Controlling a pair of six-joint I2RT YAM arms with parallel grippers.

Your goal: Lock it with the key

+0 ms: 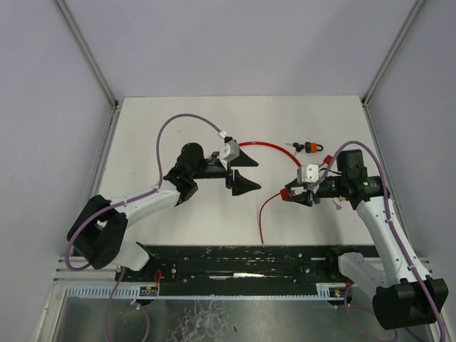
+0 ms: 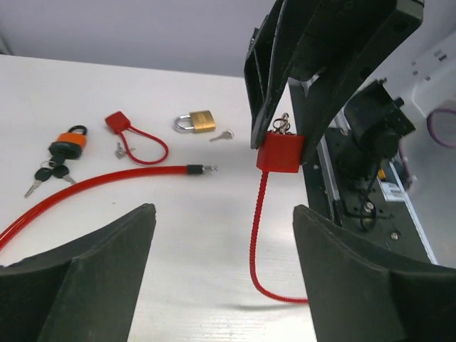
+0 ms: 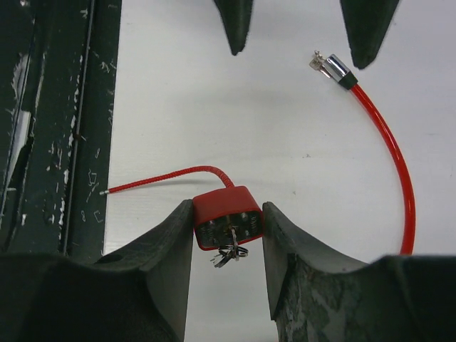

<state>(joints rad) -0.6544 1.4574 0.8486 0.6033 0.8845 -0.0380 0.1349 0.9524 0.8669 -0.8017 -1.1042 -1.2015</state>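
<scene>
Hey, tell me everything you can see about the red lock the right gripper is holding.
The red lock is a small, rounded block that looks like plastic. The right gripper clamps it on both sides, and it appears to be held above the white table. Its darker face carries a small bunch of keys that hangs from it. A thin red cable, ribbed in look, leaves the body, curves away, and ends loose beside the black rail.

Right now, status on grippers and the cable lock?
Right gripper shut on red lock, key in it. Left gripper open, empty. Cable end loose in the air, not in lock. Nothing between.
</scene>
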